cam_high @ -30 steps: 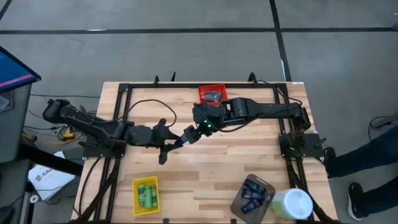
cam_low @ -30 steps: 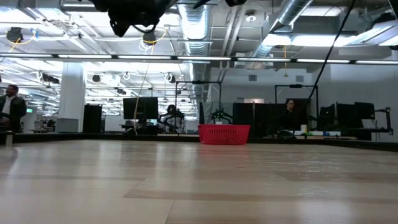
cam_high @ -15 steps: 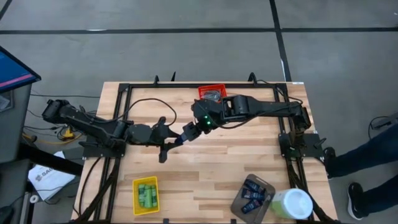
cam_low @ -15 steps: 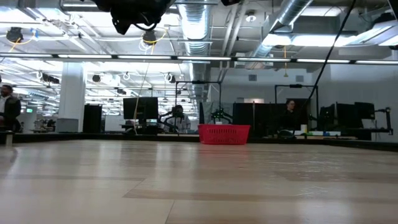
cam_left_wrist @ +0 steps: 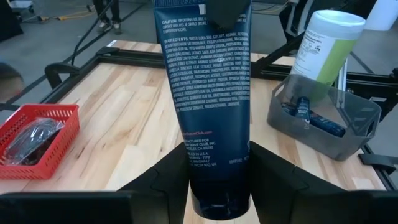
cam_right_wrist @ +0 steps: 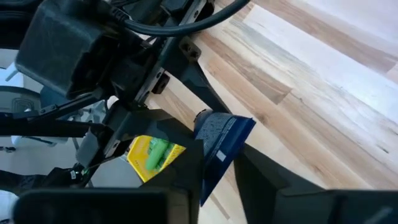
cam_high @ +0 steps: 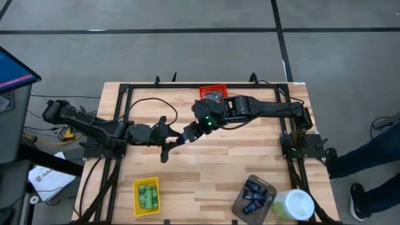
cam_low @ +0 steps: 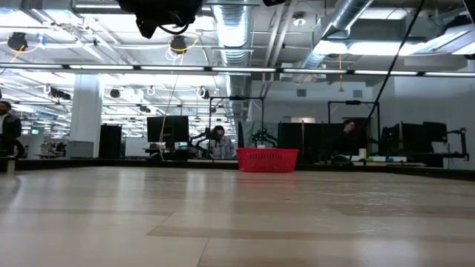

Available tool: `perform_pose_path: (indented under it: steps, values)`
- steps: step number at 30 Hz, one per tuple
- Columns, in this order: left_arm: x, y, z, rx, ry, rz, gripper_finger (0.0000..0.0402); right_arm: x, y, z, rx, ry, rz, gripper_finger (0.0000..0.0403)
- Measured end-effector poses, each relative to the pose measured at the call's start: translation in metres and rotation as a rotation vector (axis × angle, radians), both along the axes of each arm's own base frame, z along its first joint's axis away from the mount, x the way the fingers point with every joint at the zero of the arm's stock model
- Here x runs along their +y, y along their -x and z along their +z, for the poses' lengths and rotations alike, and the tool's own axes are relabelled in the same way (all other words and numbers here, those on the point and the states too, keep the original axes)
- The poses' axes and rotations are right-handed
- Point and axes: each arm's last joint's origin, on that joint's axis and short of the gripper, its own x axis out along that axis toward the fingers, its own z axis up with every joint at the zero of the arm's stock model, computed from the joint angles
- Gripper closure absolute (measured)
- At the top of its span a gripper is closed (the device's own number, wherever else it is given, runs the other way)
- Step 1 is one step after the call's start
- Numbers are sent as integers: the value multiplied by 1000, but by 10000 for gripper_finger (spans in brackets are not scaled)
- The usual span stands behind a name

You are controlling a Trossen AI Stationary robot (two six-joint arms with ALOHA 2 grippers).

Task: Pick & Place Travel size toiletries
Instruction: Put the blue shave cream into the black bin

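On the pale wooden surface (cam_high: 212, 162) sit a red basket (cam_high: 213, 94), a grey bin (cam_high: 239, 203) and a yellow tray (cam_high: 145, 195), while above the middle both arms meet, left end effector (cam_high: 173, 140) grasping one dark blue tube (cam_left_wrist: 208, 93) and right end effector closing on it.

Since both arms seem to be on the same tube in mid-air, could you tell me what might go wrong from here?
1. The dark blue tube is held at its cap end by the left gripper while the right gripper closes on its flat end; if the left lets go too soon, the tube may drop onto the table.
2. Both grippers meet closely above the table; they could bump each other.
3. The flat end is thin, so the right gripper's hold may slip.
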Motion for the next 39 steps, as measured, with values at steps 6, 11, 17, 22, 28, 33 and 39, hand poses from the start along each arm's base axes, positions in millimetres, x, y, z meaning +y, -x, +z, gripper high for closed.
perform_pose_path:
  steps: [6,11,17,22,28,33,39]
  values:
    - [0,0,0,0,-6,5,269,0,0,0,1,7,7,391]
    - [0,0,0,-1,-3,0,269,1,0,0,1,11,12,397]
    - [0,0,0,-2,3,-1,243,1,0,0,0,39,32,401]
    - [-2,1,-2,17,7,-15,180,0,12,4,49,81,4,402]
    - [-10,5,-3,37,6,-53,113,9,38,11,155,110,17,402]
    - [-10,23,5,47,64,-56,99,44,82,12,386,133,11,403]
    - [0,52,25,-29,145,-25,108,110,112,1,484,58,65,403]
